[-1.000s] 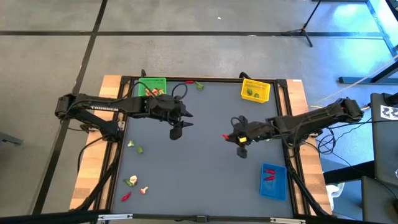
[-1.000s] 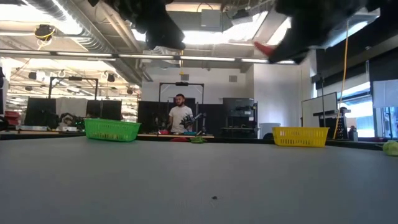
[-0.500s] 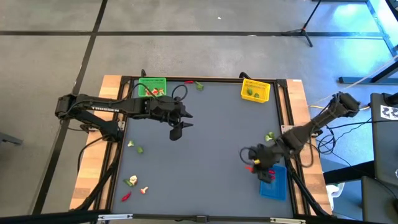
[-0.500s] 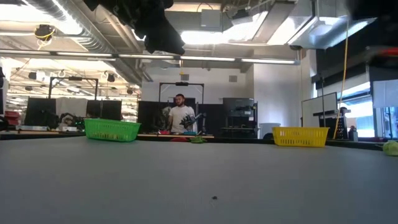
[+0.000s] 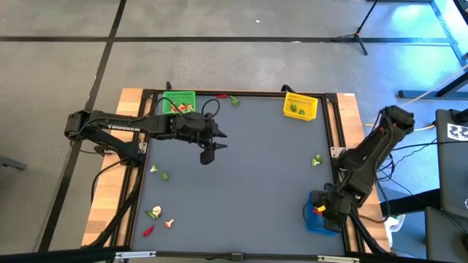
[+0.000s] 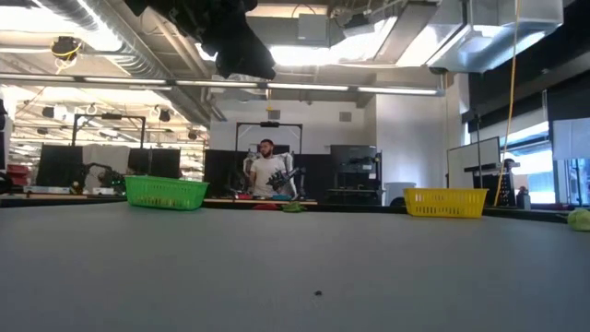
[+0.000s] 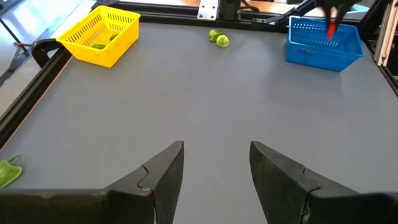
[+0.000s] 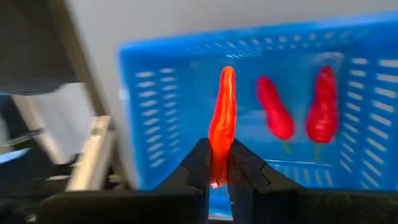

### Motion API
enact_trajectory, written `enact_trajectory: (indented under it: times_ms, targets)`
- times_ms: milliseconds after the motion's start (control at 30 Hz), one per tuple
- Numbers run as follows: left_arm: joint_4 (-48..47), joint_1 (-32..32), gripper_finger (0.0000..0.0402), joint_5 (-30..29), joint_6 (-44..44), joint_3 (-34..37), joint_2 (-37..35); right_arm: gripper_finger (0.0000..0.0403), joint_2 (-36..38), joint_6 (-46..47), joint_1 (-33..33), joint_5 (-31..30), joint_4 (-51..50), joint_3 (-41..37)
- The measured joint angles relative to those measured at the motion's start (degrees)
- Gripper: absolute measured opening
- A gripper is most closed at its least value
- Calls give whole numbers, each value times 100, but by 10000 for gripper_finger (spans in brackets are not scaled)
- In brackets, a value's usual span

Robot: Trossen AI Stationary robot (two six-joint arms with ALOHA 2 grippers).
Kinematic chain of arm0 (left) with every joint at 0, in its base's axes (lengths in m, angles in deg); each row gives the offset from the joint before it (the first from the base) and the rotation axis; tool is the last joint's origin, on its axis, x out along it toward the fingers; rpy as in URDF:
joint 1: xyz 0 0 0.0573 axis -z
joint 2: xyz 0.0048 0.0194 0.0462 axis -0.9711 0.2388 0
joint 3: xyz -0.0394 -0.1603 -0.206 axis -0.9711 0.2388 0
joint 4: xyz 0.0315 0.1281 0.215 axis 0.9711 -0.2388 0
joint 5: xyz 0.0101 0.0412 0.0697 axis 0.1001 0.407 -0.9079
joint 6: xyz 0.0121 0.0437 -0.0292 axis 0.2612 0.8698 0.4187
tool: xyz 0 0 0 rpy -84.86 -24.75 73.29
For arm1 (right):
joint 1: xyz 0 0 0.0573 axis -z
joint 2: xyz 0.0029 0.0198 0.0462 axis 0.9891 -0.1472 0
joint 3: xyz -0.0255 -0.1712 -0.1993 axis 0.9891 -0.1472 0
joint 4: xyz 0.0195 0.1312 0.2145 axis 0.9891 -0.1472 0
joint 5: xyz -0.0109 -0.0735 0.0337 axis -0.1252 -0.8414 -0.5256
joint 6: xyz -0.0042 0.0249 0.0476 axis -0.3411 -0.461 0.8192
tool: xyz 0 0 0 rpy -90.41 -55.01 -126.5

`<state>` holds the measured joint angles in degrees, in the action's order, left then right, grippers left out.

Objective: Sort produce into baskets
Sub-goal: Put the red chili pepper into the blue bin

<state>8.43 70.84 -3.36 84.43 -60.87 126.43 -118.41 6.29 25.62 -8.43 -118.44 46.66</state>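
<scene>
**Operator:** Where is your right arm at this moment?

**Observer:** Your right gripper (image 8: 217,177) is pinched narrow on a slim red chili-like toy piece (image 8: 222,121), which stands up between the fingers. It hangs over the blue rectangular plastic mesh basket (image 5: 319,214) at the near right corner of the dark grey table (image 5: 241,175). Two more red chili pieces (image 8: 273,115) lie on the floor of that basket. From above, the arm covers most of the basket, so I'd only say the gripper is over its right part, probably.

**Operator:** And your left?

**Observer:** Your left gripper (image 7: 214,168) hovers above the table at the far left-centre, fingers partly open with nothing between them. The bright green mesh basket (image 5: 178,101) sits just beyond it at the far edge, with a few small pieces inside.

**Operator:** What else is out there?

**Observer:** The yellow mesh basket (image 5: 300,106) is at the far right, with small green pieces in it. A small green vegetable piece (image 5: 316,160) lies near the right edge, between the yellow and blue baskets. Near the left edge you have a pale piece and a green one (image 5: 159,172) close together, and further toward the near left corner a cluster of pale mushroom-like pieces (image 5: 155,214) with one red chili (image 5: 148,231) beside them. At the far edge, a green piece (image 5: 234,100) sits between the green and yellow baskets. A person (image 6: 267,171) stands in the room beyond the table.
</scene>
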Motion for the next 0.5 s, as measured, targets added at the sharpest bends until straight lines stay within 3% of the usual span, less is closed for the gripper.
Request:
enact_trajectory:
  times_ms: [500]
  targets:
    - [13,4,180,2,-132,0,2,30,-522,94,-33,-21,-36,-482]
